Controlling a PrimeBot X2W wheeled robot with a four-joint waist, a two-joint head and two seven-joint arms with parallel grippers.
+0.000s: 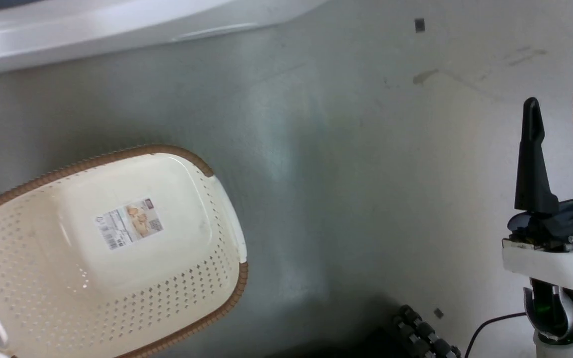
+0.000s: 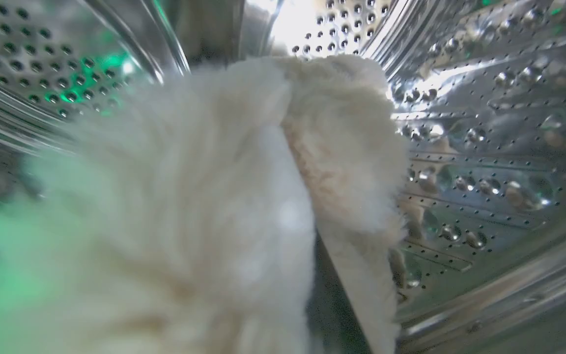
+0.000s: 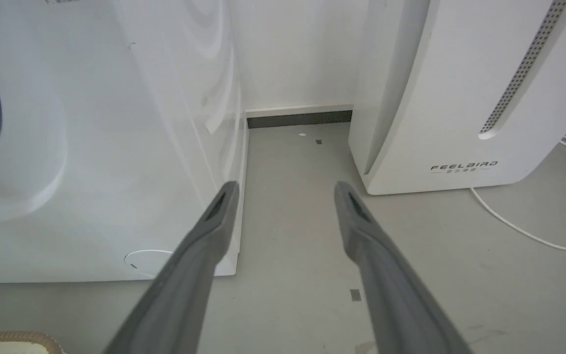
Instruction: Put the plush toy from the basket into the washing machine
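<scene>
The fluffy cream plush toy [image 2: 204,206] sits inside the shiny perforated steel drum [image 2: 489,128] of the washing machine, pressed close to the left wrist camera. It hides most of my left gripper's fingers. The basket [image 1: 232,298], cream with a brown rim, stands on the floor at the lower left of the head view, holding nothing but the sticker [image 1: 130,223] on its floor. The washing machine [image 3: 96,147] shows its white front with a grey porthole rim at the left edge. My right gripper [image 1: 559,112] hangs open over the floor, well to the right of the basket; its fingers [image 3: 214,216] hold nothing.
A white slanted appliance [image 3: 460,88] lettered on its front stands right of the washer, with a white cable [image 3: 523,231] trailing on the floor. A narrow gap of grey floor [image 3: 293,162] lies between them. My base's dark rollers [image 1: 423,333] show at the bottom.
</scene>
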